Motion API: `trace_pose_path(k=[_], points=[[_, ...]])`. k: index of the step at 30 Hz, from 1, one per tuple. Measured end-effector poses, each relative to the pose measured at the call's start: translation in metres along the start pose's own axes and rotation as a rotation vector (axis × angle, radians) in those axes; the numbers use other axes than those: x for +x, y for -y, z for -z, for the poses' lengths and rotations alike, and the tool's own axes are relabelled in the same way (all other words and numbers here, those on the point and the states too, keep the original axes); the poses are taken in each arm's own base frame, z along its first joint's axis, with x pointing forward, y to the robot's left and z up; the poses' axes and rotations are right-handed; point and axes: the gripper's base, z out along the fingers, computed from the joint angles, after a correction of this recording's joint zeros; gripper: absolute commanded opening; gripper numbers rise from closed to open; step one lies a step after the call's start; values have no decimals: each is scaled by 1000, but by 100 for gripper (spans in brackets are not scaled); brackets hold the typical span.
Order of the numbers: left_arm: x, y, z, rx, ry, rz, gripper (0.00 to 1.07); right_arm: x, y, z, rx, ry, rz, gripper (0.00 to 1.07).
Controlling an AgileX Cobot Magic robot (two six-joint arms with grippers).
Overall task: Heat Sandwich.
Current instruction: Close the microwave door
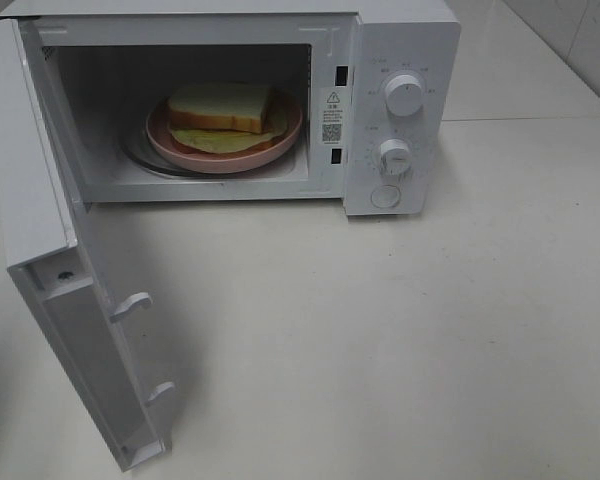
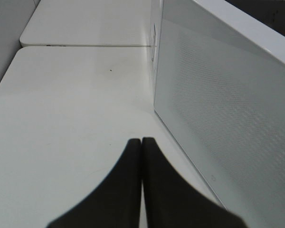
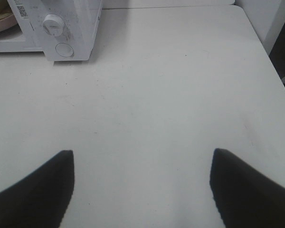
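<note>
Sandwich: white bread, tan crust, pale yellow-green filling. It lies on pink plate inside open microwave, well ahead of right hand, which has fingers apart and is empty. Left hand: fingers pressed together, empty, just beside microwave door. Surface: plain white. Pale tiled wall behind.

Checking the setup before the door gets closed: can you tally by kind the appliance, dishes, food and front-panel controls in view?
Microwave: 1
Pink plate: 1
Sandwich: 1
Knobs: 2, upper and lower
Round button: 1
Total: 6
</note>
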Motion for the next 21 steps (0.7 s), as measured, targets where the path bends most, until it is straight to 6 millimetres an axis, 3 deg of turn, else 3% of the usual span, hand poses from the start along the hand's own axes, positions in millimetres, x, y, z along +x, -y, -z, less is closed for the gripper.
trace_pose_path(k=[10,21], points=[[20,-5,-33,-38,111,1,0,0,0,0,0,0,0,76],[17,-9,-65,-63,179,-9,0,0,0,0,0,0,0,76]])
